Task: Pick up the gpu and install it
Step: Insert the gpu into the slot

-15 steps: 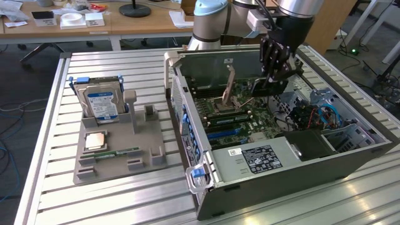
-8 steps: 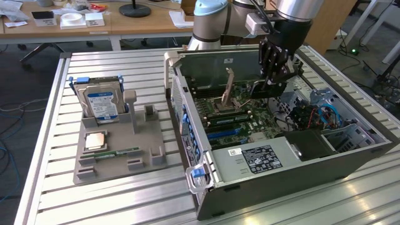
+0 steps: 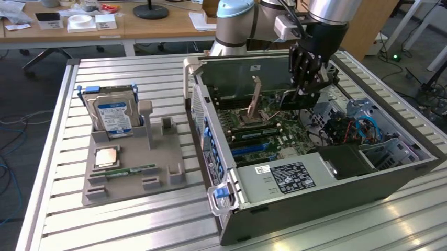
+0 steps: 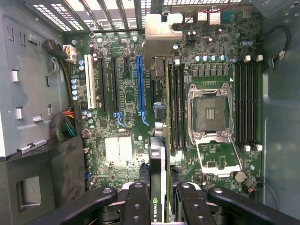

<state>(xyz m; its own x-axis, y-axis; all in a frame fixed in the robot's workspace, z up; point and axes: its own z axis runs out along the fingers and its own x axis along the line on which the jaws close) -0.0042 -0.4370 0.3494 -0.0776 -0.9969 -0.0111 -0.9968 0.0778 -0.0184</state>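
Wrist view | gpu (image 4: 158,164) edge-on btwn jaws, clamped on it | above mobo (image 4: 126,93)

A hard drive (image 3: 115,117) stands upright in a grey holder (image 3: 122,189) on the slatted bench (image 3: 52,172); a memory stick (image 3: 136,170) lies flat.

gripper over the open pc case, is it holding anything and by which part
The gripper holds the gpu edge-on, one finger pressed on each flat face, near the end away from its silvery bracket.
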